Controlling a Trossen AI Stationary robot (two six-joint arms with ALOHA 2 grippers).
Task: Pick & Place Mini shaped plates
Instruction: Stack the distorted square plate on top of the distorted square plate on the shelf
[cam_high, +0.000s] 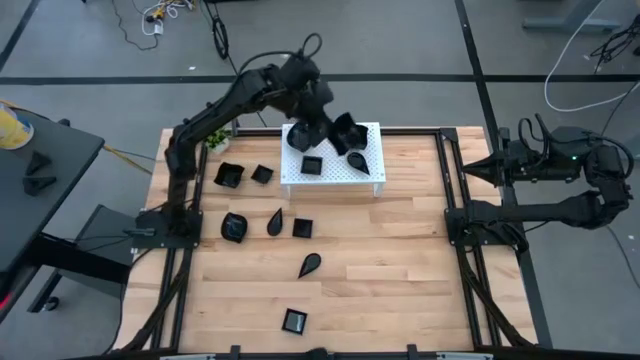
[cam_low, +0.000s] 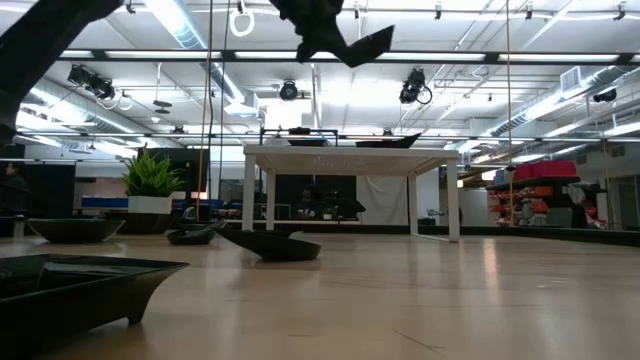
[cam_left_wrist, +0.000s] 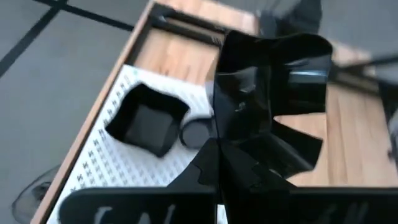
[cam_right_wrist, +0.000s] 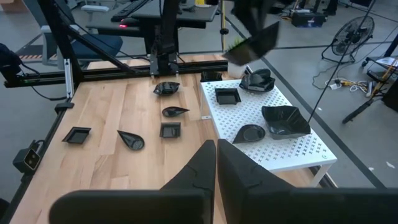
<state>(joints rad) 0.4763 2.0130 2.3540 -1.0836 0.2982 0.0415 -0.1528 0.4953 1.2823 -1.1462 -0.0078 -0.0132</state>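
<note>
Glossy black mini plates are spread over the counter (cam_high: 400, 250) — two square ones (cam_high: 229, 175) near the far left, a rounded wavy one (cam_high: 235, 227), a teardrop (cam_high: 275, 221) and a square (cam_high: 303, 228) in a row, another teardrop (cam_high: 310, 264) nearer, a square (cam_high: 294, 321) nearest. On the white stand (cam_high: 365, 180) sit a square dish (cam_high: 312, 165), a leaf dish (cam_high: 357, 160) and two wavy ones (cam_high: 349, 132) — one more plate (cam_left_wrist: 273, 93) hangs above it, held in the left pincer (cam_high: 305, 130).

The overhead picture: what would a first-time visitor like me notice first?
Probably the left arm's claw, shut on a glossy black wavy-edged plate and holding it in the air above the white perforated stand, which already carries a few similar black dishes. Next, the other small black plates scattered over the light wooden table, such as a teardrop-shaped one. The right arm's claw waits shut at the table's right edge.
</note>
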